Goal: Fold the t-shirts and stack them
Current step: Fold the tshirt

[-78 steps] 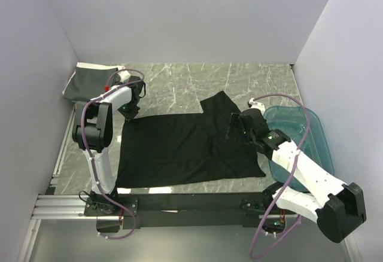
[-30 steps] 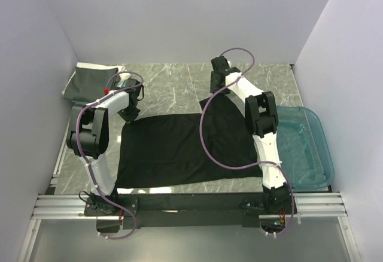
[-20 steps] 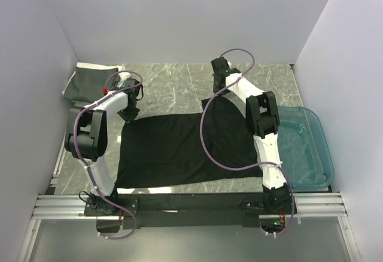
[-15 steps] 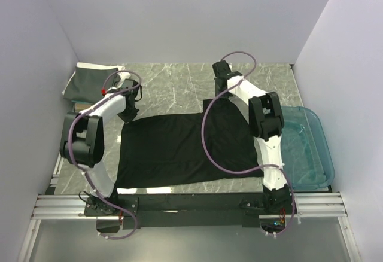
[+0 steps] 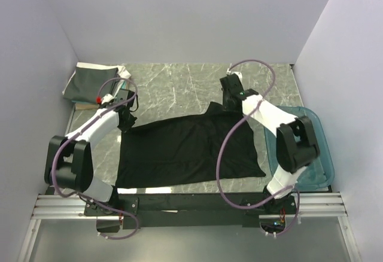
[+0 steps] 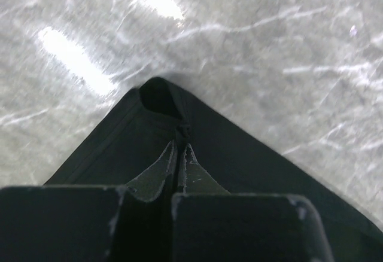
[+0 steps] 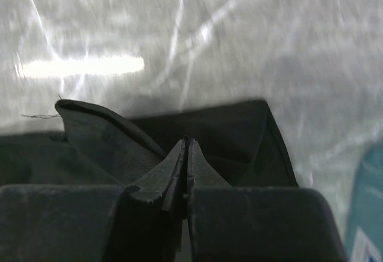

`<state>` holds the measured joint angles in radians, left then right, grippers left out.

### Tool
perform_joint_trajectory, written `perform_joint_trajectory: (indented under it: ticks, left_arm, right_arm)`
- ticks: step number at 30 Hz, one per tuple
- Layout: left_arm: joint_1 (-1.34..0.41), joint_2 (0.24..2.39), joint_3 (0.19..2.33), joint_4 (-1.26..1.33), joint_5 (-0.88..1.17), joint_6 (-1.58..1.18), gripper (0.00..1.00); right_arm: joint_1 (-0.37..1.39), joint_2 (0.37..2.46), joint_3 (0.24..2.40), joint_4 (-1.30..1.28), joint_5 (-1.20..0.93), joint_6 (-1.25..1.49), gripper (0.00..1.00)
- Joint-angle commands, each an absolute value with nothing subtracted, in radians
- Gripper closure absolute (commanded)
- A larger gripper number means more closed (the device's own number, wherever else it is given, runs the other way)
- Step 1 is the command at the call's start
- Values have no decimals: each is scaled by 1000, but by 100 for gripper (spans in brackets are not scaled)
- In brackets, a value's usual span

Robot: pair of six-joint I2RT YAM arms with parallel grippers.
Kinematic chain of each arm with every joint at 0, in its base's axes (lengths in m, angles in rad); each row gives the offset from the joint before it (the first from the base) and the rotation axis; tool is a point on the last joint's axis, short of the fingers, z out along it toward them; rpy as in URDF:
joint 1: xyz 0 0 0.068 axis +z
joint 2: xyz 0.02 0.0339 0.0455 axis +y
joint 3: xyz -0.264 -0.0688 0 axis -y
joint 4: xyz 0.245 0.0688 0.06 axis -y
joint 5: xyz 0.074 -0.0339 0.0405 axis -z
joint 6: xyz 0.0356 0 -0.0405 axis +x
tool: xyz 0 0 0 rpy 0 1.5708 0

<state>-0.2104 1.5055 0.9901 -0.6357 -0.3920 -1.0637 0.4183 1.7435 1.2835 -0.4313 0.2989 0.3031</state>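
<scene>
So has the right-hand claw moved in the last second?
Yes. The right gripper has slid toward the teal tub and away from the back wall, shut on a corner of the black t-shirt.

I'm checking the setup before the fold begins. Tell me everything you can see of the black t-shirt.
The black t-shirt is plain, soft cloth, spread mostly flat on the marble table between the two arms, with its near edge close to the table's front. Its far left corner is pinched in the shut left gripper and drawn up into a peak. Its far right part, a sleeve by the look of it, is pinched in the shut right gripper and buckles slightly.
</scene>
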Motion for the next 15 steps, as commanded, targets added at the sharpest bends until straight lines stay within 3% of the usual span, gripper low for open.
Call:
perform_joint_trajectory:
  ticks: [1, 15]
  left_arm:
    - [-219, 1421, 948, -604, -382, -1078, 99]
    - [-224, 1207, 792, -611, -399, -1101, 99]
  right_arm:
    - [442, 1602, 1175, -399, 360, 347, 97]
    - [500, 1191, 864, -466, 356, 425, 97]
